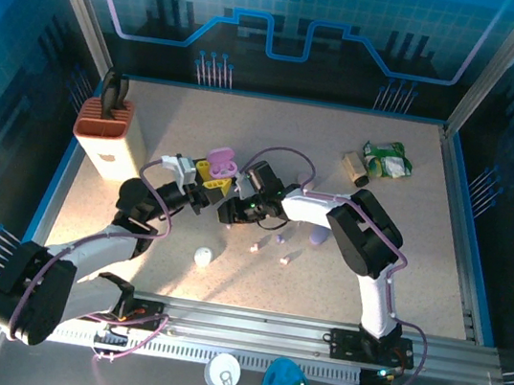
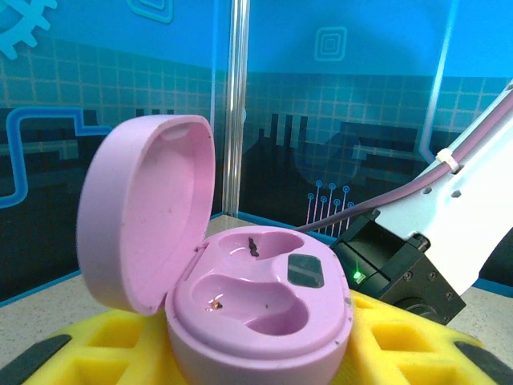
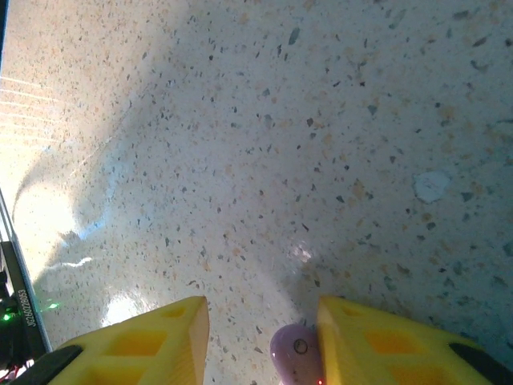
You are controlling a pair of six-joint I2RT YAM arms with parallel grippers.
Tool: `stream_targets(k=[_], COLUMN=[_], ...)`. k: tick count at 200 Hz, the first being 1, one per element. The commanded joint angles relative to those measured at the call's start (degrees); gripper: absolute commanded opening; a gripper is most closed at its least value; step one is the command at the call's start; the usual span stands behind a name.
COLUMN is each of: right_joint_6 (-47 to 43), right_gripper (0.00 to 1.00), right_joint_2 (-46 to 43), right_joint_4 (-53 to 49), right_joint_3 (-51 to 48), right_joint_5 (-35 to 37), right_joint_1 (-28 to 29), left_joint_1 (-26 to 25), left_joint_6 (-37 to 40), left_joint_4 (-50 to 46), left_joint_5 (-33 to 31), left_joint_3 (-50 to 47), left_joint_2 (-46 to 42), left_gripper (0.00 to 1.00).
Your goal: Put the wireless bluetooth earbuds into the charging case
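**Ana:** Two arms are meeting mid-counter. The left gripper is clamping a lilac charging case between its yellow jaws, and the case's lid is standing wide open.

**Ben:** Is anything sitting inside it?

**Ana:** No, both wells are showing bare in the left wrist view, apart from a few dark specks.

**Ben:** And what is the right gripper doing?

**Ana:** It's pointing down at the speckled counter, just beside the left one. Its jaws are standing apart and aren't pinching anything. A lilac earbud is sitting between them. It's touching the inner face of one yellow finger, and a clear gap is showing on its other side.

**Ben:** Where are the other buds lying?

**Ana:** From above, three loose earbuds are lying on the counter on the near side of the right gripper, close together. They're too small for me to call their colours.

**Ben:** Is anything else lying around?

**Ana:** A closed lilac pebble case is lying right beside the right arm. A white pebble case is sitting nearer the bases, on the near side of the left gripper. Well apart from all that, a green packet is lying at the far right. A salmon block with a dark handle poking out is standing at the far left.
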Motion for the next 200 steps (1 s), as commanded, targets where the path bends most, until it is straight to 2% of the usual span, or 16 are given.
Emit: stream_targets(k=[1, 171, 200], right_joint_6=[-1.1, -1.1, -0.8], right_gripper=[0.40, 0.32, 0.28], right_joint_2=[-0.6, -2.7, -2.9], right_joint_4=[-2.1, -3.9, -3.9], right_joint_3=[-1.0, -3.4, -3.6], right_joint_5=[-0.2, 1.2, 1.4], right_joint_1=[0.7, 1.7, 1.9], left_joint_1=[0.7, 0.7, 0.7], left_joint_6=[0.0, 0.2, 0.2], left_joint_4=[0.8, 0.9, 0.9], left_joint_5=[0.5, 0.2, 0.1], left_joint_3=[1.5, 1.1, 0.8], left_joint_2=[0.3, 0.9, 0.8], left_gripper=[0.41, 0.41, 0.41])
